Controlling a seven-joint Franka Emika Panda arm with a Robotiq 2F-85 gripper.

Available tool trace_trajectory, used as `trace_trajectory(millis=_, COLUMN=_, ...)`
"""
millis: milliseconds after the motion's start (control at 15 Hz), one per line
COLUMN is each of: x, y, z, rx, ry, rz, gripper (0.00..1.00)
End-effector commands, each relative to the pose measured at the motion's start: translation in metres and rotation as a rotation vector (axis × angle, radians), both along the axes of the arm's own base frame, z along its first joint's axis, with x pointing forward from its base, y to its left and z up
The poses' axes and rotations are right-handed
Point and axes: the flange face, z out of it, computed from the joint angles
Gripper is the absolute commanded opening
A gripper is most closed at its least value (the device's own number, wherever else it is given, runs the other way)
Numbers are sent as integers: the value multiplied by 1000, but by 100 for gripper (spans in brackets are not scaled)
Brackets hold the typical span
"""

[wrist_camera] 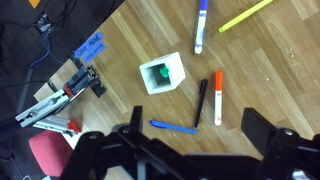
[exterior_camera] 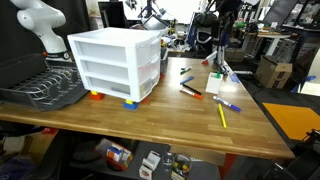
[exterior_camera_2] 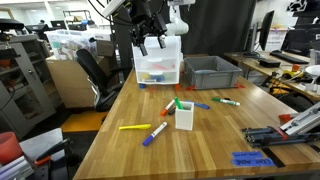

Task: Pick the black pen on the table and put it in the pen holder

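The black pen (wrist_camera: 200, 102) lies flat on the wooden table, slim and all dark, next to an orange-and-white pen (wrist_camera: 218, 97). The pen holder (wrist_camera: 162, 73) is a small white boxy cup with something green inside, standing just to the pen's left in the wrist view; it also shows in both exterior views (exterior_camera_2: 184, 116) (exterior_camera: 215, 81). My gripper (wrist_camera: 198, 135) is open and empty. It hangs high above the table (exterior_camera_2: 150, 38) (exterior_camera: 220, 40), looking down on the pen, with the pen between its two fingers in the wrist view.
Other pens lie around: a blue one (wrist_camera: 173, 127), a blue-and-white marker (wrist_camera: 200, 28) and a yellow one (wrist_camera: 245, 15). A white drawer unit (exterior_camera_2: 158, 66), a grey bin (exterior_camera_2: 210, 70) and a dish rack (exterior_camera: 45, 88) stand on the table. Blue labels and a clamp with red parts (wrist_camera: 75, 80) lie near its edge.
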Motion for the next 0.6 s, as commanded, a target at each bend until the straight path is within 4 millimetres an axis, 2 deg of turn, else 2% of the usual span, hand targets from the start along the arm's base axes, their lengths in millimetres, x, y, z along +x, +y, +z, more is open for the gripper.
trace_trajectory(millis=0, x=6, y=-1, z=-3, rx=-21, ry=-9, rz=5, gripper=100)
trace_trajectory(millis=133, x=18, y=-1, z=-15, rx=-38, ry=-10, rz=29, gripper=100)
trace_trajectory(millis=267, x=34, y=-2, z=-35, rx=-46, ry=-6, rz=67, gripper=100)
trace_trajectory(millis=533, x=69, y=1, z=-89, rx=13, ry=42, rz=131, gripper=100)
